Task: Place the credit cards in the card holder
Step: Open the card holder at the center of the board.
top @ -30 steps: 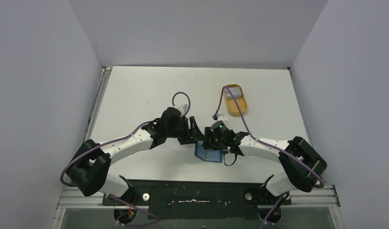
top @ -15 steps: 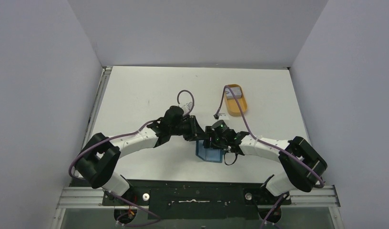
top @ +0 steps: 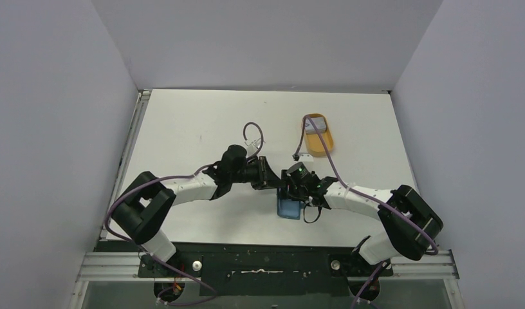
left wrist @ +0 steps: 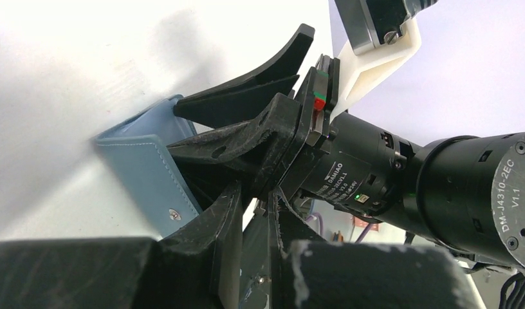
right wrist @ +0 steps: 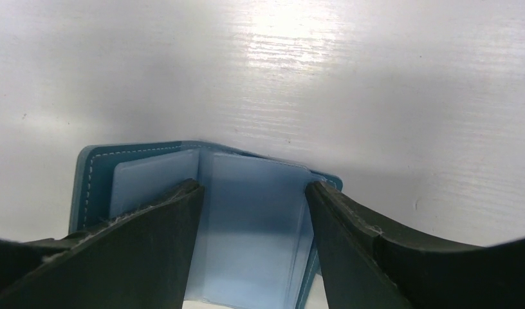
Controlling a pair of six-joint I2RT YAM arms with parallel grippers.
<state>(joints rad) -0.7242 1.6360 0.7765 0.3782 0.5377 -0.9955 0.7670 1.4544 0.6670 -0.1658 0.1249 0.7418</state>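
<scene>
The teal-blue card holder (top: 289, 208) lies open on the table in front of the arm bases. In the right wrist view its clear sleeves (right wrist: 250, 219) sit between the fingers of my open right gripper (right wrist: 253, 193), which rests on it. My left gripper (top: 267, 175) is close against the holder's left side. Its fingers (left wrist: 224, 219) are almost together, and I cannot make out what is in the thin slit. The holder's cover with the snap (left wrist: 150, 174) stands up beside them. The credit cards (top: 316, 122) lie grey-white in the orange tray (top: 319, 145).
A purple cable from the right arm crosses over the orange tray. The two wrists are nearly touching above the holder. The right gripper's black fingers (left wrist: 260, 77) fill much of the left wrist view. Grey walls enclose the white table (top: 183, 129) on three sides.
The left arm has reached to the right up against the holder and its jaws have closed. The holder looks narrower, its left flap raised. The right gripper has opened slightly.
</scene>
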